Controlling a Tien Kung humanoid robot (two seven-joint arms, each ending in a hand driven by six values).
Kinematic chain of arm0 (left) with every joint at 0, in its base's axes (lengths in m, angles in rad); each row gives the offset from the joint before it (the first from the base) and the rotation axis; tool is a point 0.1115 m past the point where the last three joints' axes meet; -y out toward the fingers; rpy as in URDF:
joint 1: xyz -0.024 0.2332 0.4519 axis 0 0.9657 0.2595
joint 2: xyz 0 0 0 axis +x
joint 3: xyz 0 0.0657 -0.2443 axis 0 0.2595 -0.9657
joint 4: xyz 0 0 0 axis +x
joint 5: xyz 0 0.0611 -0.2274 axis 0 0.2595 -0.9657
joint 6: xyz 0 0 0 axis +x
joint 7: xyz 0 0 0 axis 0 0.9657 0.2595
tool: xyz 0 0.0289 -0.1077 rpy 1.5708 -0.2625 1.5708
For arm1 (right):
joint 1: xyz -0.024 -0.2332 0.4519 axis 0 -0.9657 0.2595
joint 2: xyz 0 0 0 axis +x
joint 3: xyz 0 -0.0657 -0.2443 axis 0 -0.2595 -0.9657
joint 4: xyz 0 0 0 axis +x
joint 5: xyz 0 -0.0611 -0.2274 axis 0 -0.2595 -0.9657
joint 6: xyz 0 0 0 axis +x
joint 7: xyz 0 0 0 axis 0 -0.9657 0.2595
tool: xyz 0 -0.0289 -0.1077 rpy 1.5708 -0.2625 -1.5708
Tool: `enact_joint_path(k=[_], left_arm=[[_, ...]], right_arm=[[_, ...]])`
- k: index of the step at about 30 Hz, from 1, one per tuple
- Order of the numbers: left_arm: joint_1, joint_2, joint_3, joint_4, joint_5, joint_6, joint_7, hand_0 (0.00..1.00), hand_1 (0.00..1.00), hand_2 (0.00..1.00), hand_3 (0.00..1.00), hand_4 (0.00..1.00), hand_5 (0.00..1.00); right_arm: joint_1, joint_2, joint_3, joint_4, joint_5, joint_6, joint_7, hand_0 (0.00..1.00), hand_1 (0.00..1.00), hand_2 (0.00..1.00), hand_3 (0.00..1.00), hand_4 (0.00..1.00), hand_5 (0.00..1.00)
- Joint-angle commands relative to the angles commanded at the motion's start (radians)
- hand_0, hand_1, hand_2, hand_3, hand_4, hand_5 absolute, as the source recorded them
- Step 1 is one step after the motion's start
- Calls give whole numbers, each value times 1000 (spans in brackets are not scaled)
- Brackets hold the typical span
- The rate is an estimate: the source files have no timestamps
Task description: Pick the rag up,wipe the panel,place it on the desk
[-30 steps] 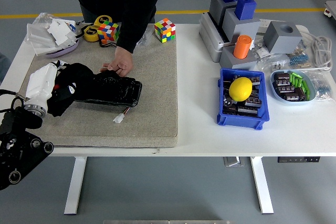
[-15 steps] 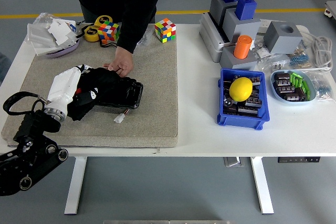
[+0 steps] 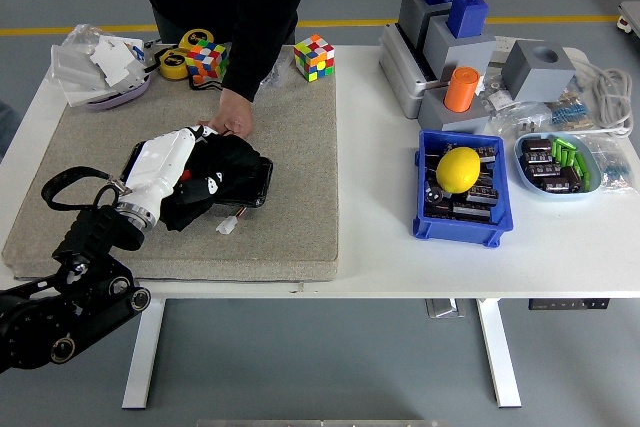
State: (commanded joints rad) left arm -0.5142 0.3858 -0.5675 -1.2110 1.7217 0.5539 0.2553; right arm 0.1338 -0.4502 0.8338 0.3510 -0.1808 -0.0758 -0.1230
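Left hand lies on the black panel, mid-mat, fingers curled down onto a dark rag pressed against the panel top; rag and black fingers blend, so the exact hold is hard to read. Panel's long axis runs roughly 9 to 3 o'clock; both its ends show clear of the hand, and the unwiped run appears to lie toward 3 o'clock of the palm. A white connector sits just at the panel's 6 o'clock edge. A person's hand steadies the panel at its 12 o'clock edge, touching it. Right arm not in view; left is the only hand near. No legible writing or brand anywhere.
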Motion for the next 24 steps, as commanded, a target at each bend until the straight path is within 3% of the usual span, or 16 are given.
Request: enact_joint_path(k=[15, 24], left_arm=[[-8, -10, 25, -4, -10, 3, -2, 189, 110, 597, 676, 525, 2], [8, 19, -11, 18, -8, 1, -5, 189, 110, 597, 676, 527, 2]], right_arm=[[0, -3, 2, 0, -2, -1, -2, 721, 627, 675, 628, 998, 628], [-3, -2, 5, 1, -3, -3, -3, 721, 627, 675, 627, 998, 628]])
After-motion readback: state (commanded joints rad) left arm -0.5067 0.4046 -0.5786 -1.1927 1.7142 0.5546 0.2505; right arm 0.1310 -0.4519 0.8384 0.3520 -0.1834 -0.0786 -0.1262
